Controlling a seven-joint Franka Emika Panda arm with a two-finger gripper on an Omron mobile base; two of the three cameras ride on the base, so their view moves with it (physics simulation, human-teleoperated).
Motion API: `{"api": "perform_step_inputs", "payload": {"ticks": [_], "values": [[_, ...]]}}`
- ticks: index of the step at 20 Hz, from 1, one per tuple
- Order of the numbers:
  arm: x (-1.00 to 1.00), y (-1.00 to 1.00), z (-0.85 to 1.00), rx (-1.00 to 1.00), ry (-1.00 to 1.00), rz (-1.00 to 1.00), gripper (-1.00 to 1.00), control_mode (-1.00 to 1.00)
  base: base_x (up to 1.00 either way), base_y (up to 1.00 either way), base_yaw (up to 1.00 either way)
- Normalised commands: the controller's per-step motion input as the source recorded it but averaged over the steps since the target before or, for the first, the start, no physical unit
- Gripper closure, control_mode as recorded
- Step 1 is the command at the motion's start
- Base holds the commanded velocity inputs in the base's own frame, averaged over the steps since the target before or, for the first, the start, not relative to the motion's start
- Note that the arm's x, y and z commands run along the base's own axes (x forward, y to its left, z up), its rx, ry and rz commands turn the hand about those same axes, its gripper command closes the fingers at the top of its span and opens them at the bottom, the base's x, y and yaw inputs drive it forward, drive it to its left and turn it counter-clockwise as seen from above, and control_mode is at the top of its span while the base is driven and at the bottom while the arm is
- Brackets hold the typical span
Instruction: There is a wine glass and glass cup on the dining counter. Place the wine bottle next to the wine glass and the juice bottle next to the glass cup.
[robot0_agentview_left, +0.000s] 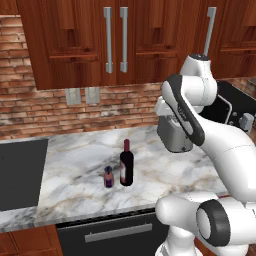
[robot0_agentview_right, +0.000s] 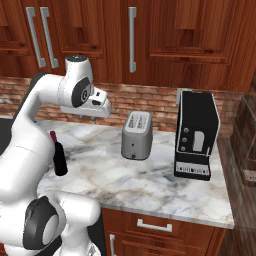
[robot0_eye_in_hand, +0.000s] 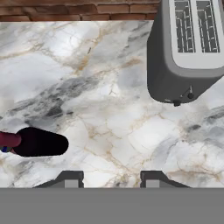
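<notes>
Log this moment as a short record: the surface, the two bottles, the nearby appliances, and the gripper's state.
surface: marbled counter against a brick wall
wine bottle: upright on the counter, dark with a red neck
juice bottle: upright, just left of the wine bottle in the left base view, apart from it
toaster: grey, standing right of the bottles in the right base view
coffee machine: black, further right
gripper: raised over bare counter, jaws apart, holding nothing
bottles moved: not yet, both unheld
</notes>
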Motion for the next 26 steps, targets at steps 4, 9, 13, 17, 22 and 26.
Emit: {"api": "perform_step_inputs", "payload": {"ticks": [4, 9, 13, 17, 22, 26], "values": [[-0.08, 0.00, 0.00, 0.00, 0.00, 0.01, -1.00, -1.00, 0.00, 0.00, 0.00], [-0.20, 0.05, -0.01, 0.00, 0.00, 0.00, -1.00, -1.00, 0.00, 0.00, 0.00], [-0.24, 0.16, 0.00, 0.00, 0.00, 0.09, -1.00, -1.00, 0.00, 0.00, 0.00], [-0.30, 0.05, 0.00, 0.00, 0.00, 0.35, -1.00, -1.00, 0.00, 0.00, 0.00], [-0.32, 0.03, -0.04, 0.00, 0.00, 0.51, -1.00, -1.00, 0.00, 0.00, 0.00], [-0.27, 0.01, -0.05, 0.00, -0.01, 0.52, -1.00, -1.00, 0.00, 0.00, 0.00]]}}
